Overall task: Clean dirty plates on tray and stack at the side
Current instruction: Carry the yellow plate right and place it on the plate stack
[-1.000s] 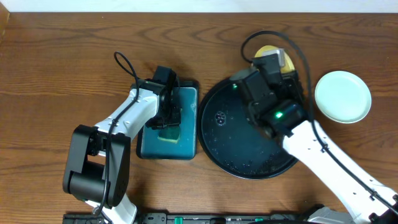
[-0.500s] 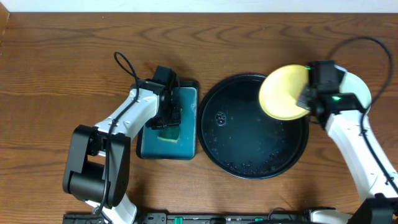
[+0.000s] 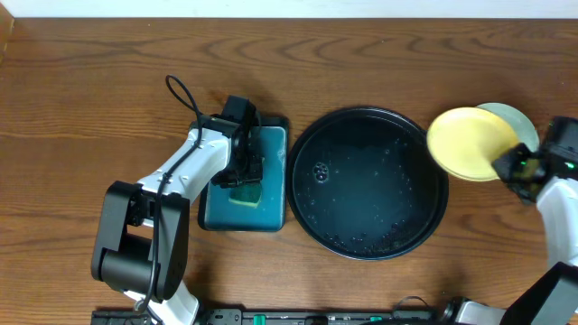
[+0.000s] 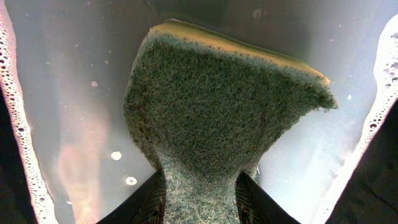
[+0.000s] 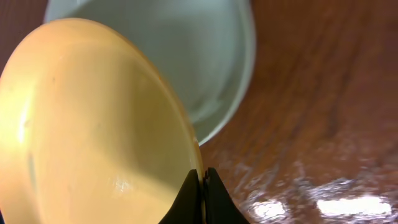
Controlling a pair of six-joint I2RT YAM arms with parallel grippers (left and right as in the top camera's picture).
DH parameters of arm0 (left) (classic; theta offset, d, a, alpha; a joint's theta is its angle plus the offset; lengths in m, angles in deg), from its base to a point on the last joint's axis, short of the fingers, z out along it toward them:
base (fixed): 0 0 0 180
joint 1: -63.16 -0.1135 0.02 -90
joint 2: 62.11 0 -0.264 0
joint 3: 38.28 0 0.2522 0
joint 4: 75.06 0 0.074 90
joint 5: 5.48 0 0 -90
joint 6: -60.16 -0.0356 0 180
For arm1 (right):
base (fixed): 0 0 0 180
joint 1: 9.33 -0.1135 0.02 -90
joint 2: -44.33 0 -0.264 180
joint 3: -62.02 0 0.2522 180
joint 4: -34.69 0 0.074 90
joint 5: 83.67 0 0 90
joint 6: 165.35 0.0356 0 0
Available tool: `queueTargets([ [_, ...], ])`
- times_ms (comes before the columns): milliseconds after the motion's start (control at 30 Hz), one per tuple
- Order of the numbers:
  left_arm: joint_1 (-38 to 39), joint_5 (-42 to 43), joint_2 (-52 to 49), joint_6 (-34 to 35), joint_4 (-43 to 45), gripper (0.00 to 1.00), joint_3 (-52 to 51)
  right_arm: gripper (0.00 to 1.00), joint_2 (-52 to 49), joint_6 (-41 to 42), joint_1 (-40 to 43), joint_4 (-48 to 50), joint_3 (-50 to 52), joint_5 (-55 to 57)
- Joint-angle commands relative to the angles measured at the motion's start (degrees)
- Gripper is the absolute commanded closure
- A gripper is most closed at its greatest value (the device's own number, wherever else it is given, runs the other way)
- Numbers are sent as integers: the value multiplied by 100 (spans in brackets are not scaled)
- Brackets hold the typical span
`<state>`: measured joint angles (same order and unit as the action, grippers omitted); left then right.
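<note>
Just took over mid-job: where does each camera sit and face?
Overhead: above the table, looking straight down at black tray, teal tray, both arms.
Left wrist: looks past the left hand at the sponge it pinches.
Right wrist: looks past the right hand, shut on the yellow plate's rim, toward the pale plate.
Shared: overhead also shows sponge and both plates.

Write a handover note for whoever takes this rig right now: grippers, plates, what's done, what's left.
Left gripper: part open, pinching the sponge, over the teal tray.
Right gripper: shut on the rim of the yellow plate, holding it tilted above the mint plate on the table, right of the black tray.
Done: the black tray holds no plates; no stains show on either plate.
Left: lower yellow onto mint, then release.
</note>
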<state>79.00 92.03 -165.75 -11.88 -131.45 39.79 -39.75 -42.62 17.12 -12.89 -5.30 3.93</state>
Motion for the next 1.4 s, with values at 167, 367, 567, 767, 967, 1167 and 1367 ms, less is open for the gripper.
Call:
queueTargets([
  [167,-17,-94,-85,-35,-37,62,-35,99,-291,560,841,63,17,-654],
  [367,-17,-92,-85,-35,-37,62,-35,99,-584,1014,1064,356,17,-734],
  [567,-17,-92,-85,-35,-37,62,-35,99,-798,1163,1062,730,17,-758],
  [767,-17,-94,-85,-35,-37,62,-35,63,-863,1123,1058,1032,17,-778],
  [967,-17,-94,-85,-35,-37,62,-35,52,-863,667,1058,1027,17,-780],
  [1167,-17,-94,-85,-35,-37,62,-35,46,-863,157,999,1027,17,-1093],
  [1367,-20,-94,-9,-37,-39,62,-13,34,-863,-645,758,1064,17,-1777],
])
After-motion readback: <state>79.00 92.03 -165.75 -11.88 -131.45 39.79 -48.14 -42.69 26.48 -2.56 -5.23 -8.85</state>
